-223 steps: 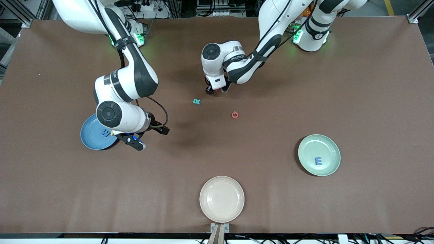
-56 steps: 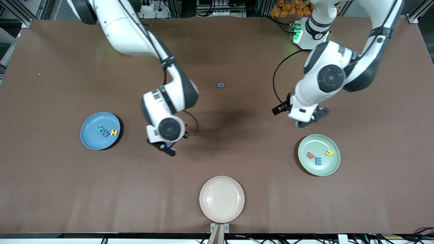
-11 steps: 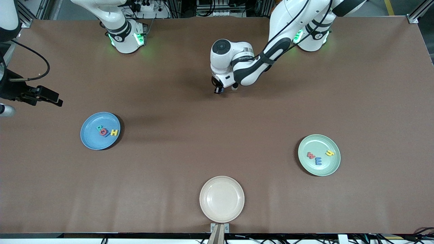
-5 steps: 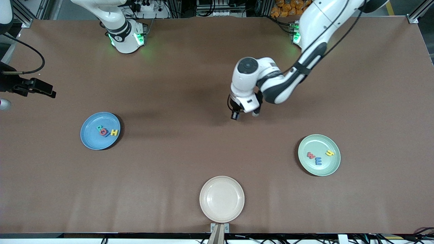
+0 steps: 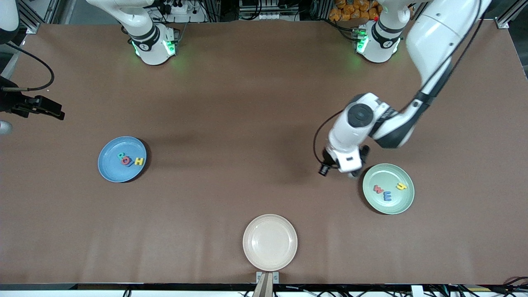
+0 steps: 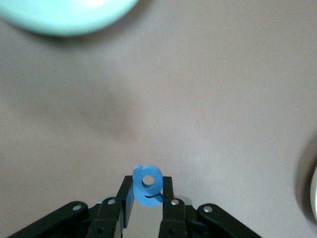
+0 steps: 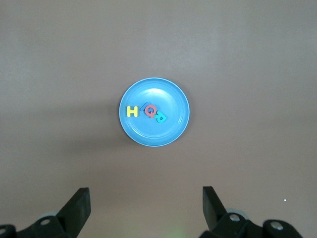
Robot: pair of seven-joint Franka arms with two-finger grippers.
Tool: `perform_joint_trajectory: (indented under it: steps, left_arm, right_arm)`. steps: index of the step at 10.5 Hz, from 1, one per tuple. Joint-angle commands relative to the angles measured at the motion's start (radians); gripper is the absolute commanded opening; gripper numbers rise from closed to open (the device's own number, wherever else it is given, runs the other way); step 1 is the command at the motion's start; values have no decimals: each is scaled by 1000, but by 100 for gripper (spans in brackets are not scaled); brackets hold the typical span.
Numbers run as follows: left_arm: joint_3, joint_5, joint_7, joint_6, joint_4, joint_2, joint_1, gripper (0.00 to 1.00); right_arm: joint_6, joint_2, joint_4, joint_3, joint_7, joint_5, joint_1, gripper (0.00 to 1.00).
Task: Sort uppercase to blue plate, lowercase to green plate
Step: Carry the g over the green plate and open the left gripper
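While the left gripper [image 6: 147,206] hung over bare table just beside the green plate [image 5: 406,202], toward the right arm's end of it, its fingers [image 6: 168,208] were pinched on the blue a [image 6: 147,184], held upright betw. the pads. In the front view that gripper [image 5: 354,173] was mostly hidden under its own wrist, so the letter didn't show there.

Green plate carried 3 lowercase letters: red w-like one [image 5: 377,189], blue m [image 5: 387,195] touching it, and yellow y [image 5: 401,186] a bit apart, nearer the plate's rim.

Blue plate [image 5: 109,169] sat toward the right arm's end of the table w/ the uppercase set bunched in its middle: teal R [image 5: 121,156], red Q [image 5: 125,161], yellow H [image 5: 139,161], and a dark blue W [image 7: 144,106] partly under the Q, only an edge visible. Right wrist view showed the same plate [image 7: 171,131] from high up.

Right gripper [image 7: 146,210] waited high over the table's edge at the right arm's end, above the blue plate, fingers spread wide, nothing betw. them.

Cream plate [image 5: 269,242] sat nearest the front camera, mid-table.
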Motion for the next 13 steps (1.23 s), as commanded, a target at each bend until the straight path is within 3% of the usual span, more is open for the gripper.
perform_joint_trajectory:
  steps: [1, 4, 6, 9, 10, 11, 12, 13]
  left_arm:
    - [-18, -87, 220, -166, 134, 16, 48, 0]
    - [4, -108, 519, -250, 185, 51, 142, 0]
    - [68, -102, 719, -253, 175, 56, 159, 0]
    - [122, -102, 948, -291, 177, 56, 176, 0]
    - [120, -101, 1007, -310, 181, 51, 188, 38]
    - [120, -101, 1056, -319, 180, 39, 196, 89]
    - [120, -101, 1075, -334, 182, 22, 197, 100]
    - [117, -101, 1076, -359, 185, -2, 193, 100]
  right_arm:
    - [-4, 3, 17, 5, 1, -16, 3, 100]
    - [-3, -6, 14, 3, 0, -16, -2, 100]
    - [-15, -11, 9, 5, 3, -15, 5, 100]
    - [-56, -12, 22, -1, 7, 50, -11, 100]
    - [-58, -12, 23, 2, 9, 47, -8, 100]
    - [-58, -12, 25, -1, 9, 45, -9, 100]
    - [-58, -12, 26, -1, 10, 45, -9, 100]
    - [-58, -11, 29, -1, 11, 44, -8, 100]
